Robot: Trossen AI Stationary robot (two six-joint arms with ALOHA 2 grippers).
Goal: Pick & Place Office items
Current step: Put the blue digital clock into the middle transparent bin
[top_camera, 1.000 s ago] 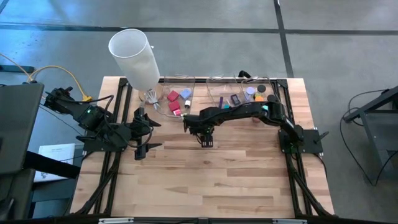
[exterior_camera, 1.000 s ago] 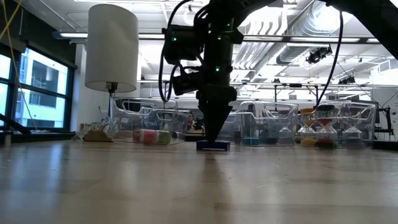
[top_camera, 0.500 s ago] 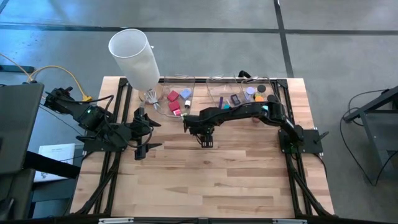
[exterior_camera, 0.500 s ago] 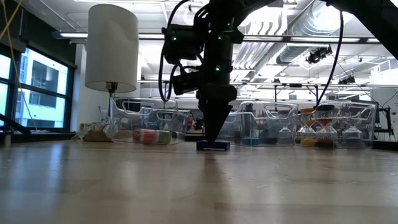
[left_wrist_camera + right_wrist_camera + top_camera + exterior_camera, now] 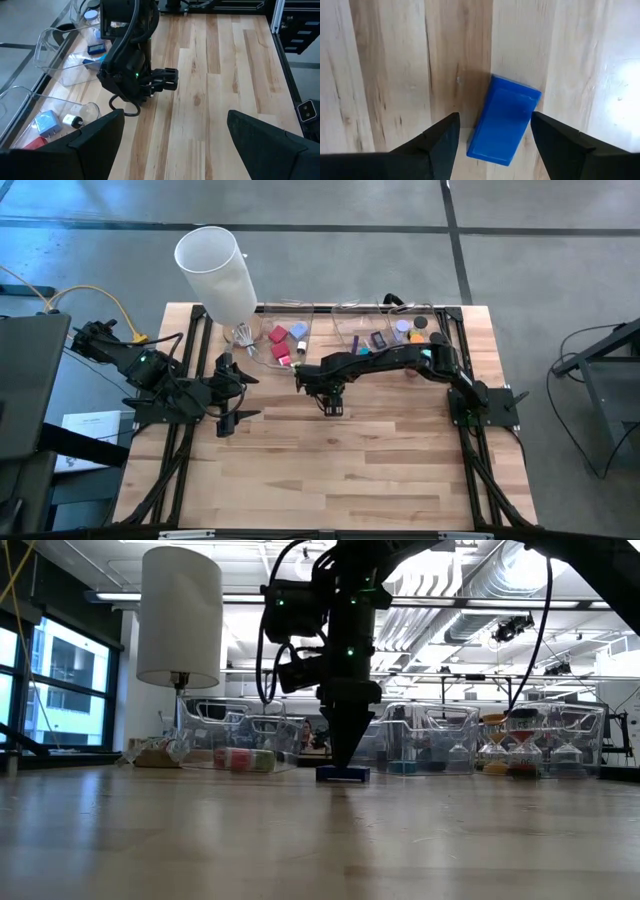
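The right gripper point(image 5: 492, 145) points straight down at the table point(image 5: 380, 470) with its fingers point(image 5: 437, 142) spread on either side of a blue flat rectangle point(image 5: 504, 120), which lies flat on the wood at a slant between them; no finger touches it, so nothing is grasped. Beyond that rectangle, along the table's far edge, stand clear bins point(image 5: 385, 330) holding the other small pieces point(image 5: 285, 340), next to a tall white cylinder point(image 5: 215, 270). The left gripper point(image 5: 237, 390) waits wide open and empty, well to the side of the rectangle near the table's left edge.
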